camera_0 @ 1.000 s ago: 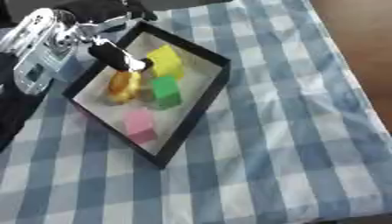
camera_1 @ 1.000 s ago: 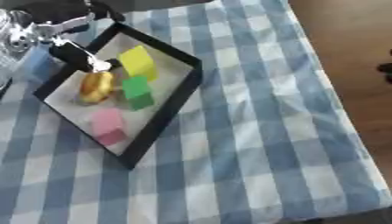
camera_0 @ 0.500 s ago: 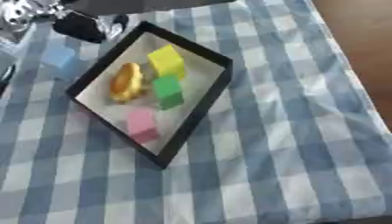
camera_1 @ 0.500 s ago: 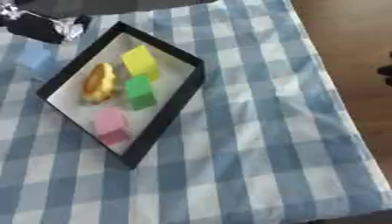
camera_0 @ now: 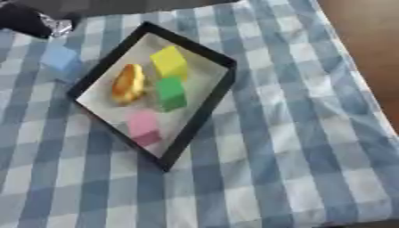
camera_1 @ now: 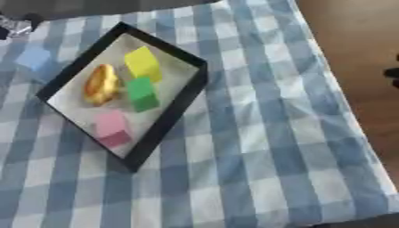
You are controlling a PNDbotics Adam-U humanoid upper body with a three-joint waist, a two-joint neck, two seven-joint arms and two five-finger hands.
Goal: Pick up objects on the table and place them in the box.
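- Box (camera_0: 204,103): a shallow black-rimmed tray with a pale floor, lying askew in the upper left half of the frame on a blue-and-white checked tablecloth (camera_0: 296,147). Low walls leave it open from above, which suits dropping items in.
- Contents, all lying on the tray floor:
  - yellow block (camera_0: 170,63), squarish and matte, toward the upper end;
  - green block (camera_0: 171,92), a smaller cube, just below the yellow one;
  - pink block (camera_0: 143,128), toward the lower end, apart from the rest;
  - golden oblong item (camera_0: 128,83), rounded and glossy, left of the yellow and green blocks; exactly what it is cannot be made out.
- Outstanding item: a light blue block (camera_0: 60,58) sits on the cloth just outside the tray's upper left wall. Judged to be the one object yet to be placed.
- Left hand (camera_0: 31,22): only a dark mass with a silver part shows at the upper left corner, near the blue block but not touching it. Whether its fingers are spread or curled cannot be told.
- Right hand: only a dark part shows, at the right edge of the right eye view.
- Cloth: soft woven check, lying flat under the tray; bare brown surface shows beyond its right edge.
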